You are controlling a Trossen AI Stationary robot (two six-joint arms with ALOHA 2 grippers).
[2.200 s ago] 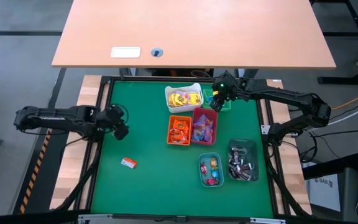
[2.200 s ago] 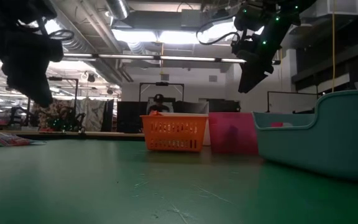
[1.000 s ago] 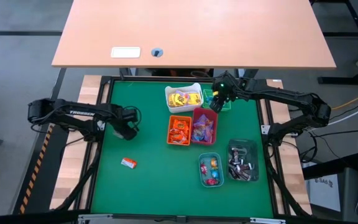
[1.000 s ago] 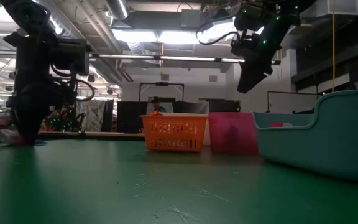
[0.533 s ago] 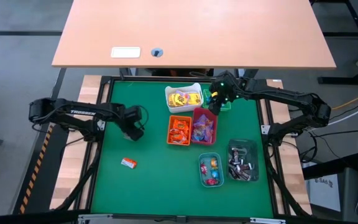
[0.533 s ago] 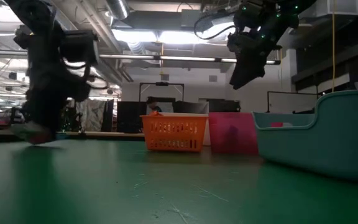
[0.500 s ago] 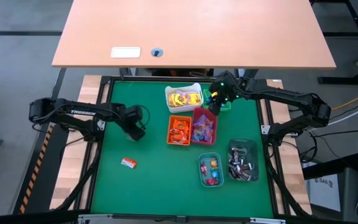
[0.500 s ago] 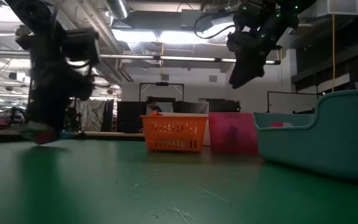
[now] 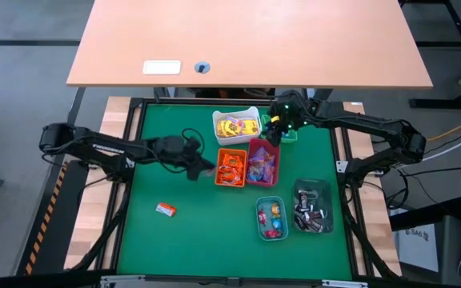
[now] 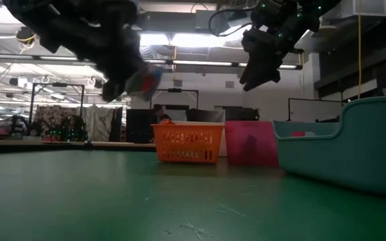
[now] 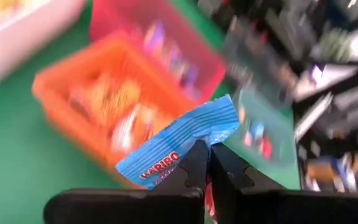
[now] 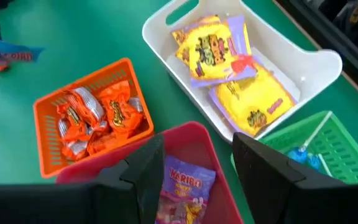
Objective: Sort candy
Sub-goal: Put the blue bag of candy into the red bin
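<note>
From above, the green counter (image 9: pixel 174 240) carries a cluster of bins toward its far edge: a white bin (image 9: pixel 236 126) of yellow packets, a small green bin (image 9: pixel 281 130) beside it, and an orange bin (image 9: pixel 231 168) touching a red bin (image 9: pixel 263 162). A teal bin and a dark see-through bin sit toward the right. A lone orange candy (image 9: pixel 165 210) lies toward the left edge. The left end effector (image 9: pixel 203 166) hangs just beside the orange bin; the right end effector (image 9: pixel 274 133) is over the green one.

Lab: exposed ceiling ducts (image 10: pixel 106 30), desks, monitors (image 10: pixel 143 125).
</note>
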